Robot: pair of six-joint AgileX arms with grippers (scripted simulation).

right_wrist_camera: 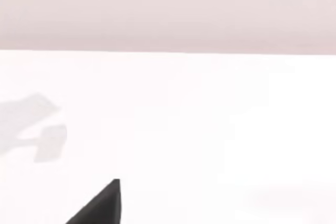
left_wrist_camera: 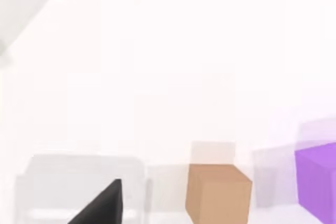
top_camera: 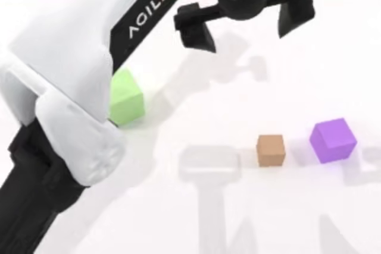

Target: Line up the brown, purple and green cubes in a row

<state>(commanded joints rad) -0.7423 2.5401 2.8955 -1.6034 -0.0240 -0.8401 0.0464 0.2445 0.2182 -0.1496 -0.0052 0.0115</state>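
Top view: tan-brown cube (top_camera: pixel 271 150) beside larger violet-purple cube (top_camera: pixel 333 140)

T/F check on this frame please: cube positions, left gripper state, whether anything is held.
1. The left gripper is open and holds nothing. True.
2. The brown cube sits between the green cube and the purple cube. True.
3. The green cube touches the brown cube. False: it lies apart, toward the table's left, partly hidden by the left arm.
4. The purple cube is stacked on the brown cube. False: both rest on the table, side by side with a gap.
5. The right arm shows in the top view. False: only the left arm appears there.
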